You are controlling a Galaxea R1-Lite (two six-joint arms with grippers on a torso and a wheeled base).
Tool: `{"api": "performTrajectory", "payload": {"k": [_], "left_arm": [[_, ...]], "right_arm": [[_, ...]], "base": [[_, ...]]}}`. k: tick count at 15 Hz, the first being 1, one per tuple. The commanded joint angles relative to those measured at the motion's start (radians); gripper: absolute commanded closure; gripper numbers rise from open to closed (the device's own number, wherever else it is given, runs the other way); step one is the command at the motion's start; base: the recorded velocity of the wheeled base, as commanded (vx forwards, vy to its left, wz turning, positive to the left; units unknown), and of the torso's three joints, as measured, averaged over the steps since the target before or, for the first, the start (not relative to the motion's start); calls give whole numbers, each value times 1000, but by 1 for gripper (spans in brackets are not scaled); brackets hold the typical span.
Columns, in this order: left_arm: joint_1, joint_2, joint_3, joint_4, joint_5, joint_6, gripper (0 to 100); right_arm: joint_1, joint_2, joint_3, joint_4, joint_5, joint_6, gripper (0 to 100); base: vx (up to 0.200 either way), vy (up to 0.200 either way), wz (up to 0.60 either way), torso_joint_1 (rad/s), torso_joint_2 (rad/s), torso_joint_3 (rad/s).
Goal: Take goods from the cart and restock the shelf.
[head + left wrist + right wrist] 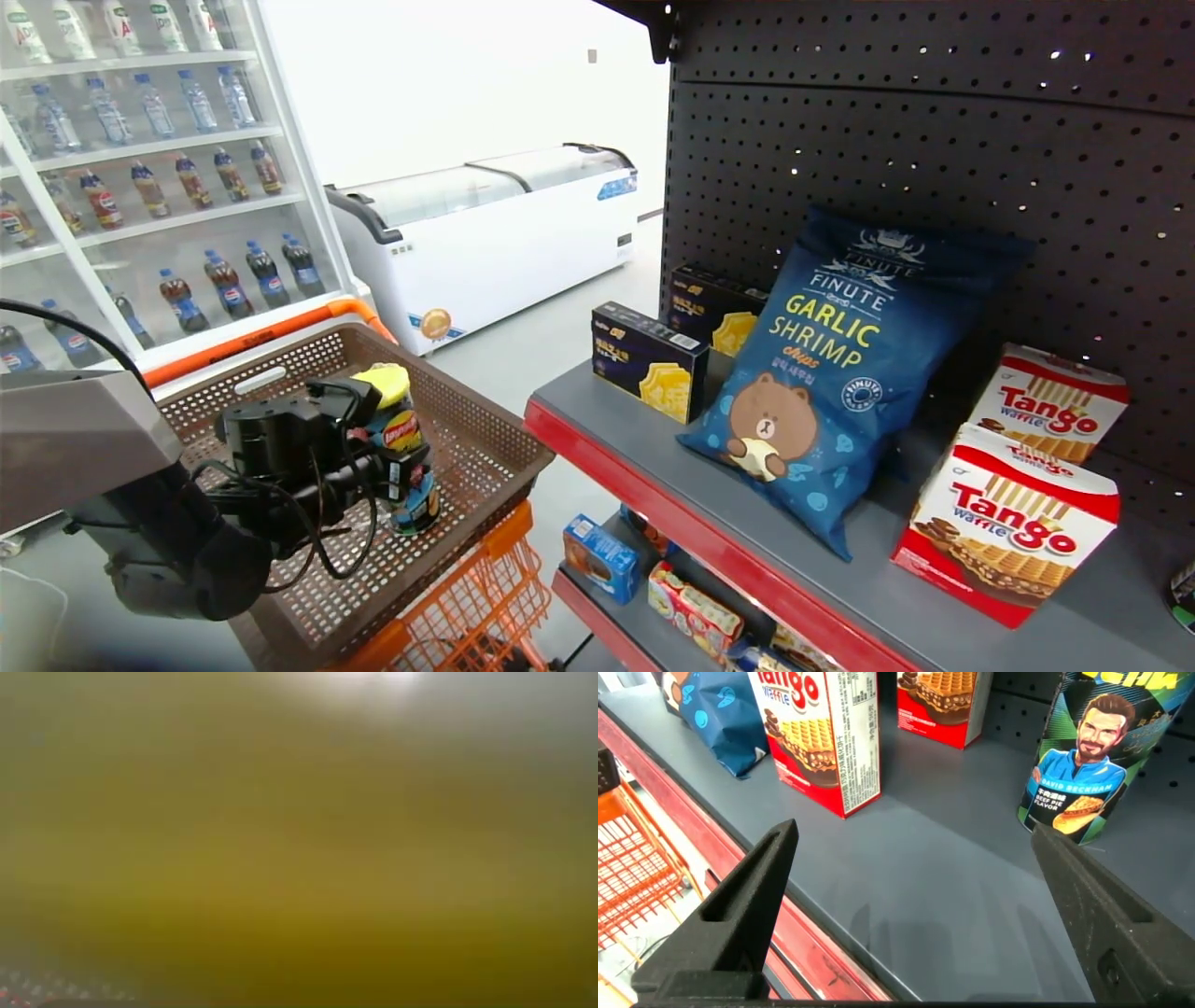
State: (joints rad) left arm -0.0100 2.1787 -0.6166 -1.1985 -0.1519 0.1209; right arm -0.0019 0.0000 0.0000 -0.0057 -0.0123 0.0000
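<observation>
Left end effector [373,446] at chip can [401,434], upright in cart basket [471,420]. Grip: cannot tell. Wrist view is yellow blur, probably lid. Right end effector [913,835] wide open, empty, over shelf [952,896] near second can [1083,756]. Restocking seems partly done; chip can not yet shelved.

Plain yellow-green surface [299,859] sitting very close to the camera, pale glare [392,681] glowing along one edge, faint dotted mesh [37,985] peeking in at a corner
</observation>
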Motion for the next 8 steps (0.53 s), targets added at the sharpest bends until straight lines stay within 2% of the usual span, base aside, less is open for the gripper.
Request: {"api": "performTrajectory", "payload": {"k": [1, 3, 4, 5, 6, 8], "left_arm": [[-4, -23, 5, 4, 2, -1, 100], [-10, -117, -6, 31, 6, -7, 100], [-24, -226, -54, 194, 75, -9, 100], [-25, -266, -81, 254, 101, -15, 100], [-27, -355, -114, 343, 112, -38, 100], [-30, -462, -146, 450, 103, -40, 100]], "right_arm": [[0, 0, 0, 0, 0, 0, 0], [0, 0, 0, 0, 0, 0, 0], [0, 0, 0, 0, 0, 0, 0], [0, 0, 0, 0, 0, 0, 0], [0, 0, 0, 0, 0, 0, 0], [0, 0, 0, 0, 0, 0, 0]], "base": [[0, 0, 0, 0, 0, 0], [0, 0, 0, 0, 0, 0], [0, 0, 0, 0, 0, 0], [0, 0, 0, 0, 0, 0], [0, 0, 0, 0, 0, 0], [0, 0, 0, 0, 0, 0]]}}
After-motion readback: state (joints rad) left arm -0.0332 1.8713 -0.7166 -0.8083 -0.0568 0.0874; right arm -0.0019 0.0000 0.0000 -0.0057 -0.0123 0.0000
